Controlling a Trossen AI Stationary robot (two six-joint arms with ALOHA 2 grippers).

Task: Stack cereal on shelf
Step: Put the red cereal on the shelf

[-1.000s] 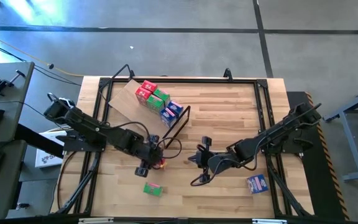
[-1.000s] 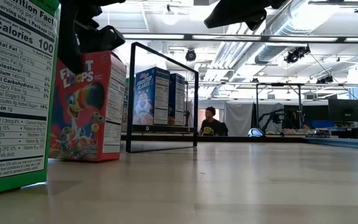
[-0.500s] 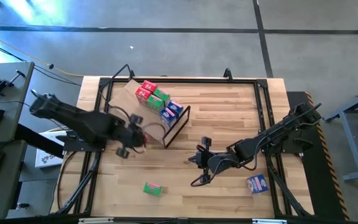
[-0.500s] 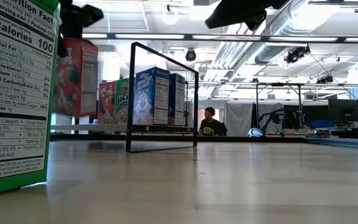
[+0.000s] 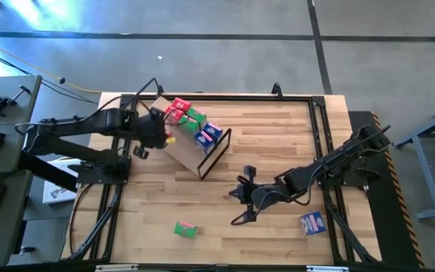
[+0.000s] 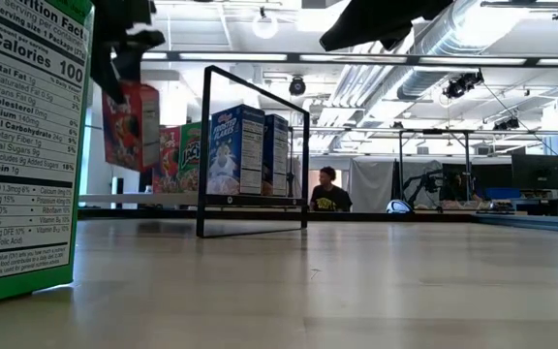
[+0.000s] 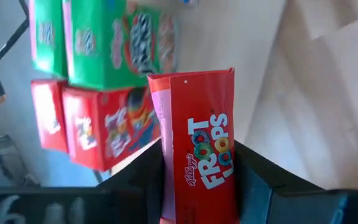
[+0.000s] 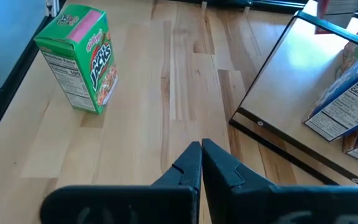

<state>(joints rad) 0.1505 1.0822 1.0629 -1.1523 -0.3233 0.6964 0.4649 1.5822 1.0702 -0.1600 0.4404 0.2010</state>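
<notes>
You're mid-carry — left gripper (image 7: 197, 180) is clamped on the red box (image 7: 201, 149), held in the air beside the red and green boxes (image 5: 187, 115) on the shelf (image 5: 183, 147). Next it needs setting down next to them; there's bare panel toward the dark frame (image 5: 216, 153). Right gripper (image 8: 202, 163) is pinched closed on nothing, low over mid-table.

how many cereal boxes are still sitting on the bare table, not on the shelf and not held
2: a green box standing near the table's front edge, and a blue box lying at the front right, beside the right arm. None seems hidden in the high view.
</notes>
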